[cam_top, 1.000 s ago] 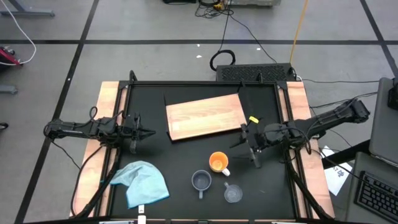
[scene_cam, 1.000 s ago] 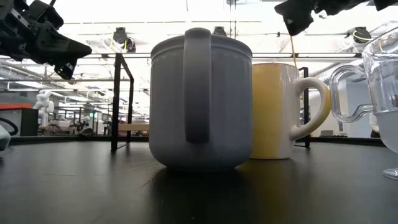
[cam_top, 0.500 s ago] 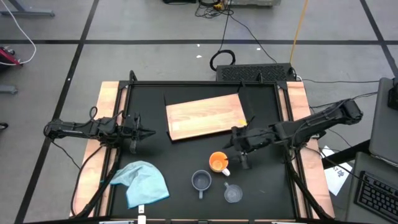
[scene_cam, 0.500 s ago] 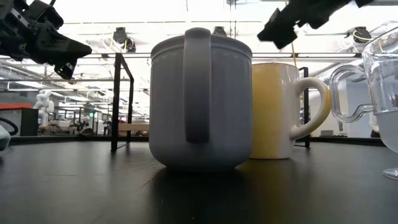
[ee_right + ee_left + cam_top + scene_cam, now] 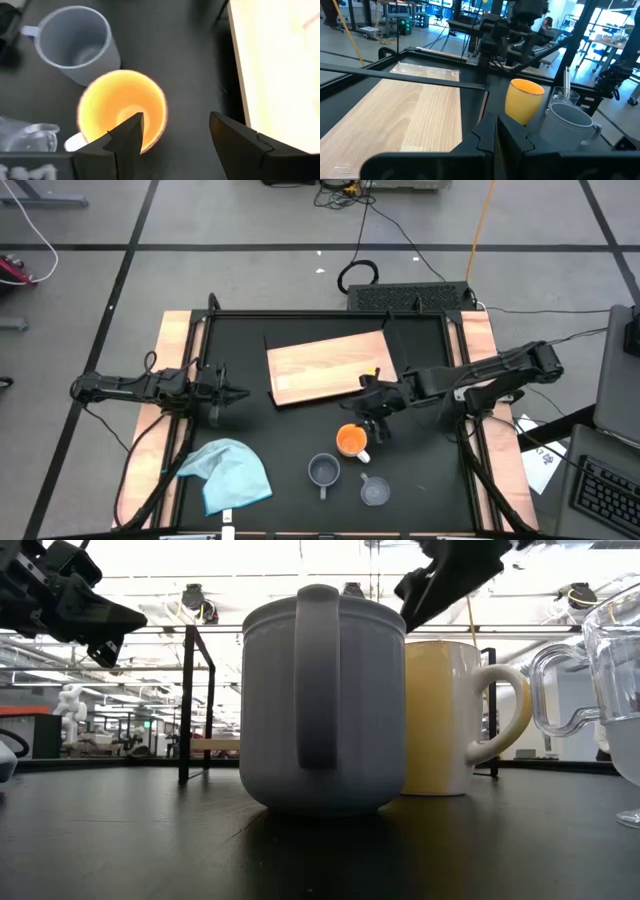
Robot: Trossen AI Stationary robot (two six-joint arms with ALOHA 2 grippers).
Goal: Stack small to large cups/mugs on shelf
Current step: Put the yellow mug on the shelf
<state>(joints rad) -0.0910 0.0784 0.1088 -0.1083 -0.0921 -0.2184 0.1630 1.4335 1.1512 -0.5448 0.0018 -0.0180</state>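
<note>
While my right hand (image 5: pixel 372 418) hovers released just above the orange round cup with a white handle (image 5: pixel 350 441), its two fingers (image 5: pixel 129 136) spread over the rim, my left hand (image 5: pixel 228 392) waits clenched at the left side of the black worktop (image 5: pixel 300 430), well apart from the cups. That orange cup stands upright, mouth up, just beside the near edge of the flat light-brown wooden board (image 5: pixel 330 367), whose long axis runs across the worktop, slightly tilted. Nearer the front stand the grey-blue handled cup (image 5: pixel 322 471) and the clear see-through cup (image 5: pixel 374 492), both upright. A light blue cloth (image 5: pixel 227 472) lies crumpled at the front left. My right wrist view looks down into the orange cup's glowing inside; the low view shows instead the grey-blue cup's handle facing the front.
</note>
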